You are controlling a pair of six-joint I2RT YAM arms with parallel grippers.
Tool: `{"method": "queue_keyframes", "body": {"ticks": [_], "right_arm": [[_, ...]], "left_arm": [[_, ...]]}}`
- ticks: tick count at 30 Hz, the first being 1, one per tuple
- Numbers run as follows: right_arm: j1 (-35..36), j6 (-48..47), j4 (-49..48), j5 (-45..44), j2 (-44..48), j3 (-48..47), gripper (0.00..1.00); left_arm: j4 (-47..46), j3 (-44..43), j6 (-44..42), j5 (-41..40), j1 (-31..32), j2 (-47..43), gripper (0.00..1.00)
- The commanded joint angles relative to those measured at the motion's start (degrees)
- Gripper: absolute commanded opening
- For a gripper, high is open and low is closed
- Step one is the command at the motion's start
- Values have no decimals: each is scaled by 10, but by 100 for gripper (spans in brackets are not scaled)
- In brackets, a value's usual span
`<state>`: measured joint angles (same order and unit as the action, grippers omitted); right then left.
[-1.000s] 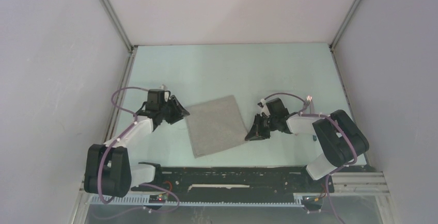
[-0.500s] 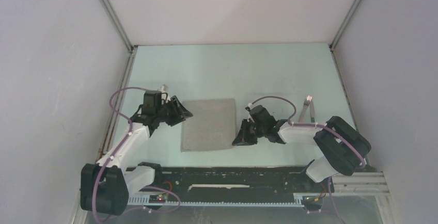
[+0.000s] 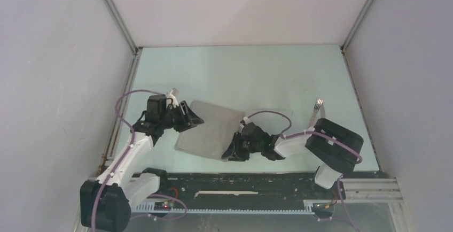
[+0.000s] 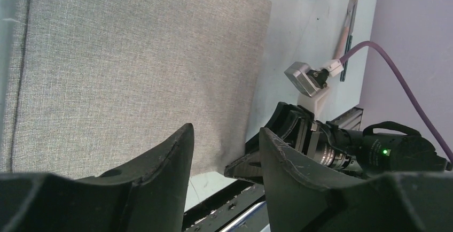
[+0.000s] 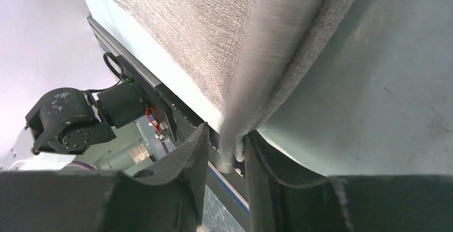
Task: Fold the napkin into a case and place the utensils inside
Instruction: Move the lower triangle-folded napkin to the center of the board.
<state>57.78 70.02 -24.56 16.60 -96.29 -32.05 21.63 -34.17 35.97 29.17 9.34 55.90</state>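
The taupe-grey napkin (image 3: 208, 129) lies flat and unfolded on the pale green table (image 3: 256, 77). My left gripper (image 3: 189, 117) hovers at its far left corner, open, with nothing between the fingers; in the left wrist view the left gripper (image 4: 225, 136) stands over the napkin (image 4: 133, 71). My right gripper (image 3: 228, 154) is at the napkin's near right corner. In the right wrist view the right gripper (image 5: 227, 136) has its jaws parted; the blurred edge of the napkin (image 5: 213, 29) hangs between them, touching only one finger. The utensils (image 3: 316, 111) lie at the right, a fork with a pink handle (image 4: 347, 23) beside a dark one.
The black rail of the arm bases (image 3: 240, 181) runs just in front of the napkin's near edge. White enclosure walls (image 3: 53, 55) stand along the left, right and back of the table. The right arm's purple cable (image 3: 267, 115) loops above its wrist.
The right gripper slid left and nearer with the napkin's corner, turning and shifting the napkin left, then parted its jaws. The left gripper rose near the napkin's far left corner.
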Motion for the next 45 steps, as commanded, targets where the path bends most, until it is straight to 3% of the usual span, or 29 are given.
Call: {"method": "queue_keyframes", "body": {"ticks": [1,7,12,17,21,26,30,34,37,39,42,45], "right_arm": [[3,-13,73,-53,54,-9,44],[-5,-64,223,-83,121,-10,56],[-39,-132,271,-60,175,-10,57],[-114,-199,252,13,182,-10,60],[-118,-174,136,88,127,-11,60],[-33,-79,85,2,81,-13,61],[-10,-41,67,-26,51,-9,60],[-19,-33,20,-17,21,-1,50],[-37,-32,2,5,1,4,26],[-50,-40,-6,14,5,21,16],[-91,-75,-5,43,27,59,11],[-155,-148,33,129,14,60,7]], "left_arm": [[4,-6,-14,16,6,-33,54],[18,-4,-15,-13,11,-67,55],[-3,32,19,-29,43,-64,54],[-73,80,107,-91,138,-43,52],[-103,101,156,-140,189,-34,49],[-40,65,134,-194,183,-53,49],[0,25,105,-205,175,-46,50],[10,17,94,-201,169,-46,50],[10,15,90,-195,164,-45,50],[12,9,82,-193,161,-42,51],[12,-2,67,-189,147,-28,51],[1,-12,55,-167,122,-5,50]]}}
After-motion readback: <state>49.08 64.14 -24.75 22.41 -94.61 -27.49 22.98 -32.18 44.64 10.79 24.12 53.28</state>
